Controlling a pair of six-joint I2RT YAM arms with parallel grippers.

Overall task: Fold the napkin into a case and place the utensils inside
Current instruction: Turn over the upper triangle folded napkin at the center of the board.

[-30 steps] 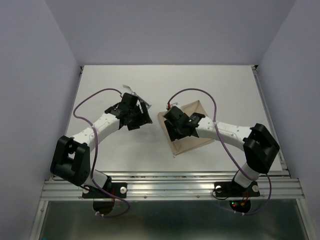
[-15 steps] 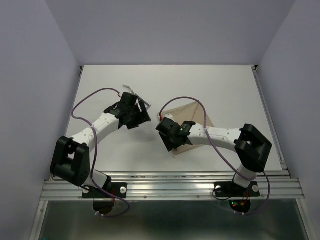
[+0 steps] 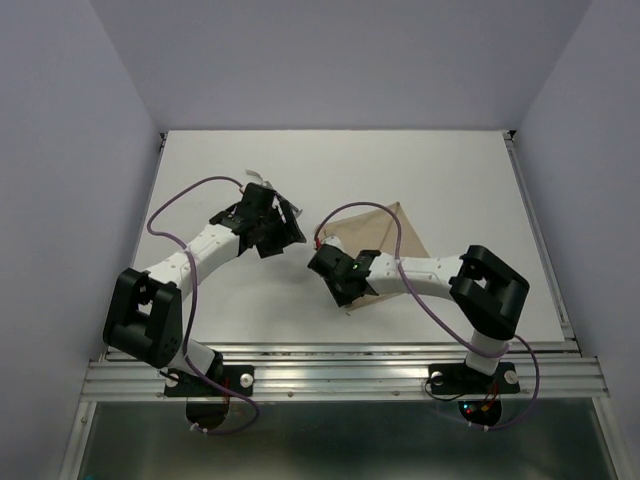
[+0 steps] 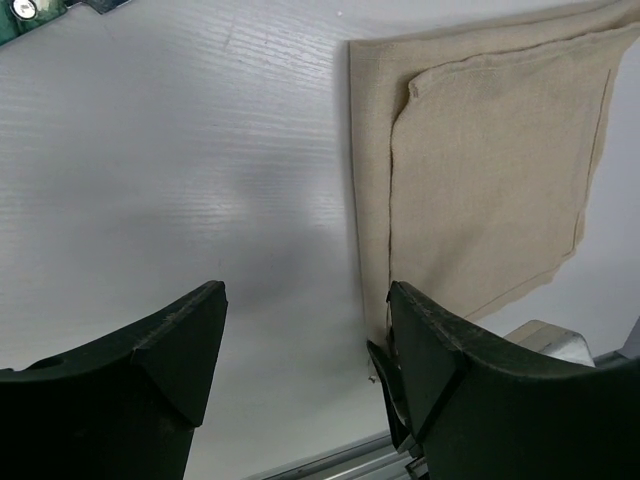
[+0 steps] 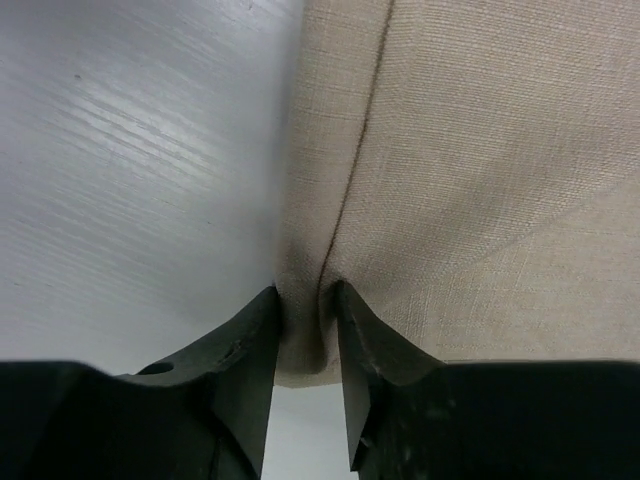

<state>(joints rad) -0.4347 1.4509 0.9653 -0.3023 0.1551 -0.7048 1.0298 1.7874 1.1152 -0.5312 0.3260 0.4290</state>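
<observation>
Two grippers are out over the white bench (image 3: 450, 170), and we place everything by the napkin (image 3: 368, 228). The beige cloth lies flat on the bench, turned so that one corner points away from the arm bases. In the left wrist view we see it doubled, a smaller layer lying on top of a larger one with both hems showing.

The right gripper (image 5: 305, 300) is at the napkin's near left edge. Its two dark fingers are drawn close together with a small ridge of cloth pinched up between them, right beside a stitched hem, so we call it gripping the napkin. The right forearm crosses over the near part of the napkin, and a purple cable (image 3: 398, 215) arcs above the far part.

The left gripper (image 4: 305, 300) is to the left of the napkin, apart from it and above bare bench. Its fingers stand wide apart with nothing between them.
</observation>
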